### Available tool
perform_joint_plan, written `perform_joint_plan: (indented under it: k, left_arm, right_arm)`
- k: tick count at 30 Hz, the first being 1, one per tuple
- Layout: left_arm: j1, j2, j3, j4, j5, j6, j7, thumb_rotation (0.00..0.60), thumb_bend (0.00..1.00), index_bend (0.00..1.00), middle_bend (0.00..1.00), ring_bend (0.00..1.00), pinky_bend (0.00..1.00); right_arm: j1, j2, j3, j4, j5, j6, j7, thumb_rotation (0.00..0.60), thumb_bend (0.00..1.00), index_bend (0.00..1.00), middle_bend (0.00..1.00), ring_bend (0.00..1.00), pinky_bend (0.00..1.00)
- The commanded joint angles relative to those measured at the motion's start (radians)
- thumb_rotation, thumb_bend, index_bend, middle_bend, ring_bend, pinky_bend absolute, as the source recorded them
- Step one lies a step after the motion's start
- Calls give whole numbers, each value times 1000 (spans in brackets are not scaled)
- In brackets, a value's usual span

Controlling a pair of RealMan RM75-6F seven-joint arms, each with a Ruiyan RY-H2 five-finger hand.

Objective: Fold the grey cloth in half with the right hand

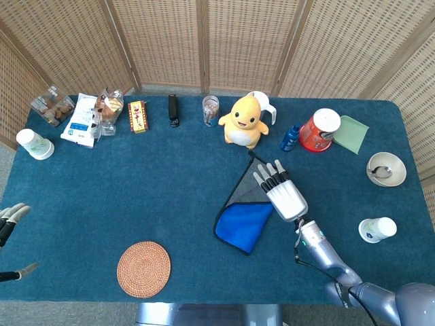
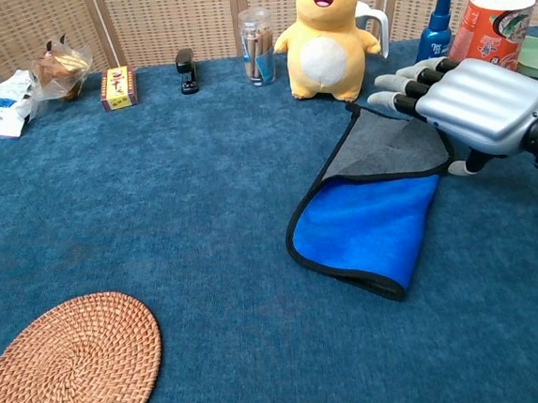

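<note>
Right hand point(image 2: 473, 103) spread over cloth point(image 2: 373, 206); blue table point(image 1: 136, 183), wicker screens point(image 1: 238, 41).

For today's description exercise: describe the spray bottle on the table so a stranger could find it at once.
Start at the yellow duck toy at the table's far edge. Past the white jug stands a red tub; the small blue spray bottle sits just before it, the only slim blue thing there.

My right hand point(image 1: 284, 193) is palm down, fingers point(image 2: 400, 82) spread and stretched forward, nothing held, thumb tucked low on the near side. The right forearm point(image 1: 319, 248) runs back toward the lower right corner in the head view. My left hand point(image 1: 9, 216) barely shows at the left edge, fingertips only, open and empty.
</note>
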Motion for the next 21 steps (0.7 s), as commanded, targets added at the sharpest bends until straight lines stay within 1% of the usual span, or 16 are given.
perform_joint_plan:
  k: [1,12,17,21]
  left_arm:
    - [0,0,-1,0,-2,-1,1,600,121,0,0,0,0]
    - [-1,0,-1,0,-3,-3,0,600,121,0,0,0,0]
    - [-1,0,-1,1,-4,-2,-2,600,122,0,0,0,0]
    - [-2,0,-2,1,-5,-4,-1,600,122,0,0,0,0]
  right_arm:
    - [0,-7,-2,9,-2,2,5,600,0,75,0,20,158]
    - [2,-41,3,41,-4,13,24,600,0,306,0,35,164]
    - [4,-53,6,52,-3,16,28,600,1,381,0,41,167]
    - [5,-61,6,63,-4,19,29,600,48,418,0,48,173]
